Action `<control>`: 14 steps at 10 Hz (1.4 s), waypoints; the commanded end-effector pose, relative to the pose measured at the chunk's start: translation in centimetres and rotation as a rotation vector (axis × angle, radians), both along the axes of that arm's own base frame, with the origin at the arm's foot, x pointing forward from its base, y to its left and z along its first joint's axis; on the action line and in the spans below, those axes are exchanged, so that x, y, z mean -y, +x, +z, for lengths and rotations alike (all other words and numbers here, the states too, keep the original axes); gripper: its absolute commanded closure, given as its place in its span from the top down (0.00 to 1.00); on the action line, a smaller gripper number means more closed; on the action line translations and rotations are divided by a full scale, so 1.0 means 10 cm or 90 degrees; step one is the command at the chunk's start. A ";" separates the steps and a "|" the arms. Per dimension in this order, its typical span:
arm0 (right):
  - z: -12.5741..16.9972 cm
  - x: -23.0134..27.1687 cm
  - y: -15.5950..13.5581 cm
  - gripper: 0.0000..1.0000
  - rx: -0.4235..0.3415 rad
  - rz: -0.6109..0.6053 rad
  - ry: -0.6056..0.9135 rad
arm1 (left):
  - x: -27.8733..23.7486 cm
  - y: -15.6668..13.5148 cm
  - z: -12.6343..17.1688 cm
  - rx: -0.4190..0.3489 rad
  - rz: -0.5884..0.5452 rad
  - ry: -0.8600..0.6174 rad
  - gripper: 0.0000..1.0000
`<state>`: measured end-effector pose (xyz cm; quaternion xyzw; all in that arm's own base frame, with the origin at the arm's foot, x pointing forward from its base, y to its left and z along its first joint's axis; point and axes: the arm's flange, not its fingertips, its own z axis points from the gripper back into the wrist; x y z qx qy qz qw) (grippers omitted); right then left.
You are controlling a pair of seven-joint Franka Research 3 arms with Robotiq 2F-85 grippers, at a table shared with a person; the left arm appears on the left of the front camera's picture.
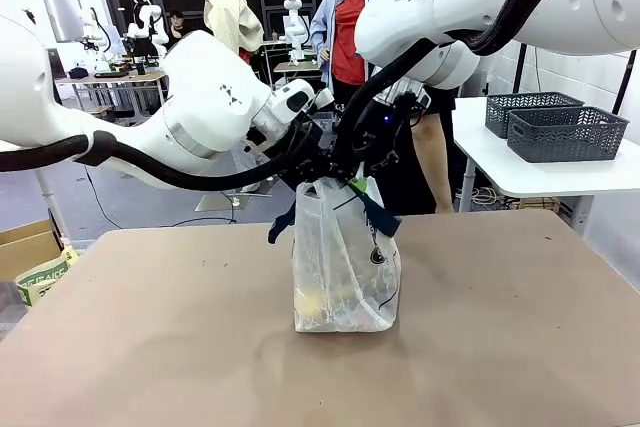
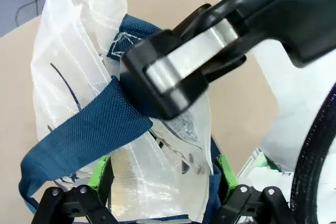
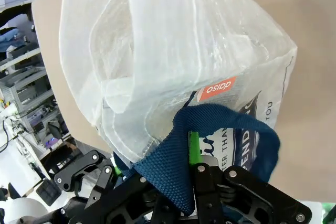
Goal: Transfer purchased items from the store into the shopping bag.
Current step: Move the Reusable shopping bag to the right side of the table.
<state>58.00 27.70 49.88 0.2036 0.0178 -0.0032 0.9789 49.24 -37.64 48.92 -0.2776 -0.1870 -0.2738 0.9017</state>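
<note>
— Why are both tools up at the shopping bag [image 1: 345,257], mid-counter [image 1: 150,347]?
— To hold its mouth up, I'd guess. The right tool [image 3: 193,167] is clamped shut on a navy strap handle [image 3: 210,124]; the left tool [image 2: 160,179] gapes wide around the bag's top edge, gripping nothing.
— And the goods?
— Just something pale yellow [image 1: 318,299] at the bottom, blurred by plastic.

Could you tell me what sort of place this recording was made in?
Most likely a robotics lab or workshop set up for a mock shopping task. Other white robot arms stand at work tables farther back, dark grey baskets sit on a white side table, and a clear shopping bag stands on the plain tan table.
</note>
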 end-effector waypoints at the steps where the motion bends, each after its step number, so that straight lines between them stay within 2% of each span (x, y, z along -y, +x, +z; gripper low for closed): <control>1: -0.04 0.01 -0.07 0.00 0.022 0.009 -0.001 | -0.03 -0.02 0.01 -0.013 0.009 -0.022 1.00; 2: -0.04 0.01 -0.09 0.00 0.023 0.009 0.001 | -0.03 -0.02 0.01 -0.013 0.009 -0.022 1.00; 4: -0.03 0.03 -0.07 0.00 0.025 0.008 0.003 | 0.01 0.00 0.03 0.005 0.004 0.017 0.63; 7: -0.02 0.02 -0.09 0.00 0.026 0.015 0.004 | -0.02 -0.03 0.06 -0.001 0.018 0.027 0.07; 8: -0.02 0.03 -0.08 0.00 0.028 0.023 0.004 | -0.03 -0.05 0.08 0.001 0.023 0.032 0.00; 14: 0.01 0.04 -0.15 0.00 0.053 0.057 -0.008 | -0.02 -0.16 0.18 0.006 0.020 0.062 0.00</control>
